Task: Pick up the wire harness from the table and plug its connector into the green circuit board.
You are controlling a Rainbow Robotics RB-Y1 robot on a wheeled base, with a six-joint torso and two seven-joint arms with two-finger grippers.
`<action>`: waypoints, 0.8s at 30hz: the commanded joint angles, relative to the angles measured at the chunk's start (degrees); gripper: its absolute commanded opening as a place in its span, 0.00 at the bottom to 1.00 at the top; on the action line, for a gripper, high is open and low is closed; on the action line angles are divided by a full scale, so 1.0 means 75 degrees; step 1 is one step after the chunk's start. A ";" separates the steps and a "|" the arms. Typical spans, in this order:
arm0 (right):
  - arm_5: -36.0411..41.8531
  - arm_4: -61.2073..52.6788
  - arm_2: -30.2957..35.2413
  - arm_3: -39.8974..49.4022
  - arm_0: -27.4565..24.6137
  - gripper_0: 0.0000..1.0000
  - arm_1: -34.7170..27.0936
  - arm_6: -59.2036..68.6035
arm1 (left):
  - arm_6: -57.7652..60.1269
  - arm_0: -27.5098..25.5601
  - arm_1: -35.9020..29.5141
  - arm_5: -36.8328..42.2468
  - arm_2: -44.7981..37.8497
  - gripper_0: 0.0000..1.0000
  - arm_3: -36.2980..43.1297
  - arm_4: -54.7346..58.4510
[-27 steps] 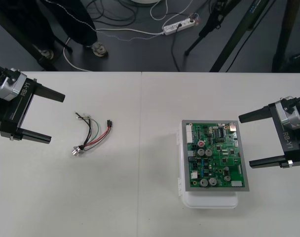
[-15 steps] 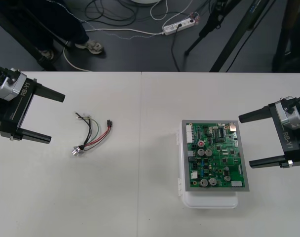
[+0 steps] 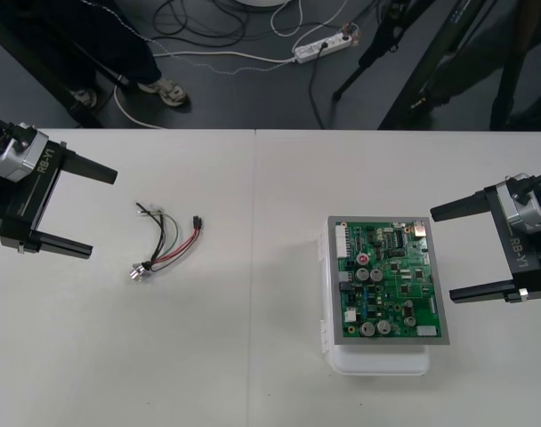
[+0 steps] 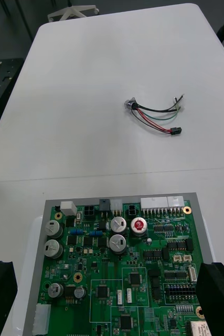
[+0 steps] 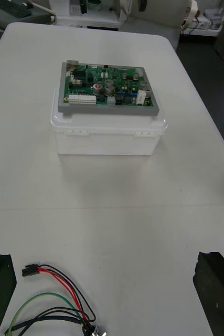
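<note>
1. Nothing is done yet: the wire harness [image 3: 168, 242] lies loose on the table [image 3: 253, 374], well apart from the green circuit board [image 3: 388, 281].
2. My left gripper [image 3: 102, 213] hovers near the harness, jaws wide apart and empty.
3. My right gripper [image 3: 442, 254] hovers beside the board, jaws likewise wide and empty.
4. Pickup and plugging are both left to do.

Two tables pushed together. One green circuit board [image 3: 391, 280] on one white base [image 3: 377, 360]. One wire harness [image 3: 168, 242]: one black plug [image 3: 197, 220], one metal socket [image 3: 141, 269], a few thin wires, exact number unclear. Two grippers: left gripper [image 3: 103, 213], right gripper [image 3: 443, 254], two black fingers [image 3: 84, 167] apiece.
</note>
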State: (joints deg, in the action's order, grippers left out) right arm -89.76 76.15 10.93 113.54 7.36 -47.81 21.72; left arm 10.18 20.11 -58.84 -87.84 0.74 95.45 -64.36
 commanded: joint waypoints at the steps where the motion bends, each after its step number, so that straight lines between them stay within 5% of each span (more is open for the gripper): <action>1: -0.0033 0.0019 0.0253 0.0026 -0.0079 1.00 0.0046 -0.0400 | -0.0408 -0.0092 -0.0323 -0.0289 -0.0251 1.00 0.0188 -0.0020; 24: -0.0033 0.0019 0.0253 0.0026 -0.0079 1.00 0.0046 -0.0400 | -0.0408 -0.0092 -0.0323 -0.0289 -0.0251 1.00 0.0188 -0.0020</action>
State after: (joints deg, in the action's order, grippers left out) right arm -89.76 76.15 10.93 113.54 7.36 -47.81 21.72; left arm 10.18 20.11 -58.84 -87.84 0.74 95.45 -64.36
